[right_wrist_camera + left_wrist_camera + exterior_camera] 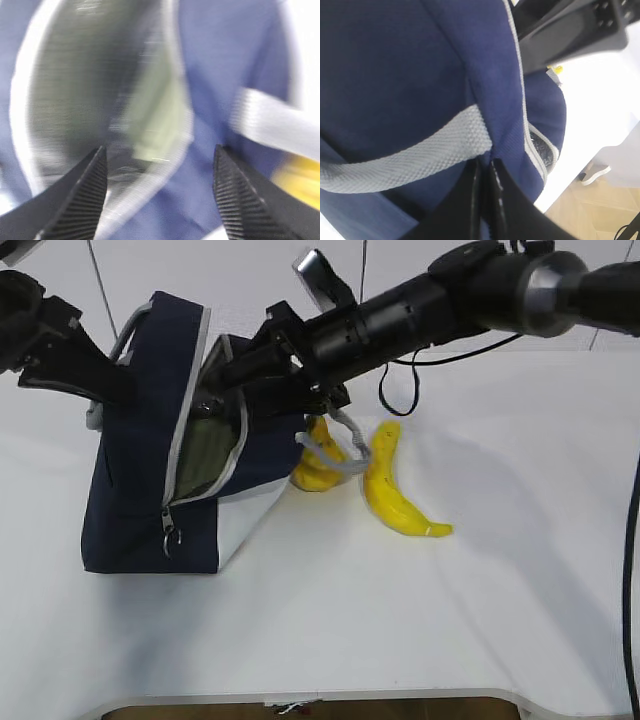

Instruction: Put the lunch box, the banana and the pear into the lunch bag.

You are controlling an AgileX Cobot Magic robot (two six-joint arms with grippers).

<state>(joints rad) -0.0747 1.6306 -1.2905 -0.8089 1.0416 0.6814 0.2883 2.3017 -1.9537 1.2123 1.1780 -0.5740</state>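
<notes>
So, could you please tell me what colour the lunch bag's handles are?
Grey webbing on the navy lunch bag; the handle shows best in the left wrist view.

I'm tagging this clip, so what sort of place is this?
Probably a robot lab or test bench: a bare white table, black robot arms, and a staged lunch bag, banana and pear.

Nothing readable in any of the three views, honestly. The lunch bag [140, 510] shows plain navy fabric and white panels with no logo or tag that can be made out, and the banana [395, 495] carries no sticker that shows. The right wrist view is too blurred to pick out any lettering, and the left wrist view is just bare fabric and grey webbing up close. No numbers or signs on the worktop [400, 620] either.
</notes>
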